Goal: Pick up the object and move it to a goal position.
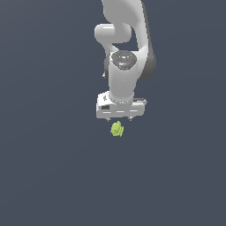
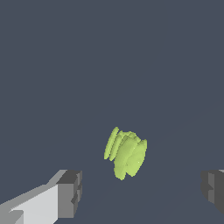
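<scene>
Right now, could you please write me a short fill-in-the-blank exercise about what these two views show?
1. The small lumpy item is coloured lime-____.
2. The white robot gripper has its jaws ____, with nothing between them.
3. In the exterior view, the lumpy item appears just ____ the gripper.
4. In the wrist view, the item touches ____ fingertip.

Missing words: green; open; below; neither

Flat, even simulator lighting, both views sharp.
No glare or cast shadows; the white arm [image 1: 126, 66] shades darker toward 3 o'clock, edges undistorted, nothing blurred.
</scene>
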